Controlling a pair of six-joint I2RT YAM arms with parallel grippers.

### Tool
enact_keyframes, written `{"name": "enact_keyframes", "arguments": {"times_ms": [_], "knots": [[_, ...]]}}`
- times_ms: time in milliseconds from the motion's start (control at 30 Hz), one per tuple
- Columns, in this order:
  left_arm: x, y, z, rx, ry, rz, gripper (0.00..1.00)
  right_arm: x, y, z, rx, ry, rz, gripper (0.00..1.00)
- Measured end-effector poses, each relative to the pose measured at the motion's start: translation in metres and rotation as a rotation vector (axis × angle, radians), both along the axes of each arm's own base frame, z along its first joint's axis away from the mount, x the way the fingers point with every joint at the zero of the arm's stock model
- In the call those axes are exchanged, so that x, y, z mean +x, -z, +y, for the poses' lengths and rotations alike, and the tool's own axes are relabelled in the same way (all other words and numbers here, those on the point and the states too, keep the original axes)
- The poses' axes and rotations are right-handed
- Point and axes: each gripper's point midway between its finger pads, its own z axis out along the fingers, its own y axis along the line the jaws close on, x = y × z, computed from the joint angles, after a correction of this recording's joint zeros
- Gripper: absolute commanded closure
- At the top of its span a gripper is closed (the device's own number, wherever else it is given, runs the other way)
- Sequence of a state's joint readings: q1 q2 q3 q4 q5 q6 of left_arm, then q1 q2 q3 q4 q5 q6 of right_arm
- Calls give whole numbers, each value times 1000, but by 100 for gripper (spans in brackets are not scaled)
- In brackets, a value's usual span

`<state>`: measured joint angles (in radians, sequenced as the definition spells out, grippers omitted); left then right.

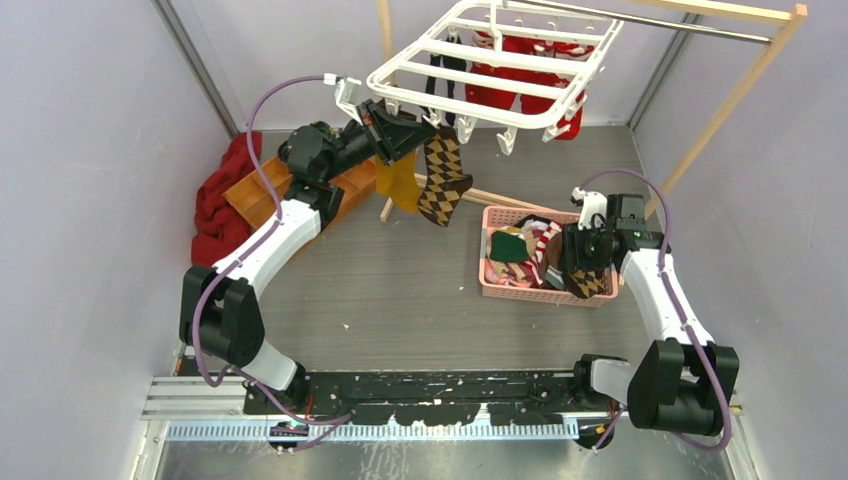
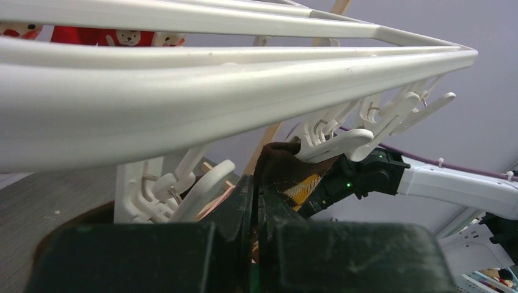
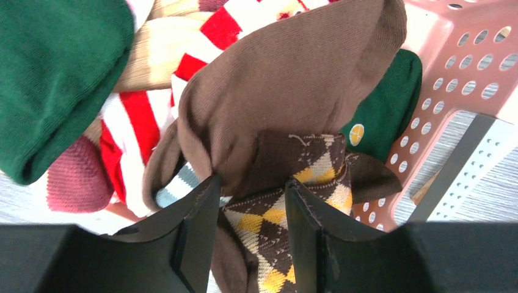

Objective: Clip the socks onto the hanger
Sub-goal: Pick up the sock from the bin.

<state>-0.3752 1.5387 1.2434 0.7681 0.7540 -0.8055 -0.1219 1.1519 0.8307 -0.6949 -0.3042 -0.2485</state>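
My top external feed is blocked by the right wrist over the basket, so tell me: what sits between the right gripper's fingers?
Observer: On the right wrist view, the right gripper has its jaws apart on either side of a brown argyle sock.
Operator: Is that sock buried under others?
Observer: No, its cuff lies on top of a plain brown sock, inside the pink basket.
Operator: And the other arm?
Observer: On the left wrist view, the left gripper is shut under the hanger, with the hanging argyle sock at its tips. A white clip rests on that sock's top edge. Whether the fingers pinch it I cannot tell.
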Motion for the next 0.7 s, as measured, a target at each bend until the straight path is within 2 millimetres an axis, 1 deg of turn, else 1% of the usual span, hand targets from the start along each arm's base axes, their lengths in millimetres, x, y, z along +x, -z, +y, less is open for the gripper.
{"name": "enact_keyframes", "arguments": {"times_ms": [33,133,167,233,300,400,500,533,633,700], "knots": [[0,0,0,0,0,0,100,2,3,-1,-1,3,5,52],[0,1,1,1,0,1,100,5,8,-4,-3,12,11,70],[0,0,1,1,1,1,100,6,9,-5,-1,18,13,73],[0,0,1,1,1,2,100,6,9,-7,3,21,11,79],[0,1,1,2,4,2,100,6,8,-8,13,24,10,80],[1,2,0,3,4,3,100,5,4,-8,29,25,-1,78],[1,2,0,4,5,5,100,2,-5,-6,36,21,-30,65],[1,3,0,4,6,5,100,1,-10,-5,38,17,-44,63],[1,3,0,5,8,7,100,1,-16,-3,47,9,-60,58],[1,3,0,5,9,8,100,0,-16,-2,53,6,-56,56]]}}
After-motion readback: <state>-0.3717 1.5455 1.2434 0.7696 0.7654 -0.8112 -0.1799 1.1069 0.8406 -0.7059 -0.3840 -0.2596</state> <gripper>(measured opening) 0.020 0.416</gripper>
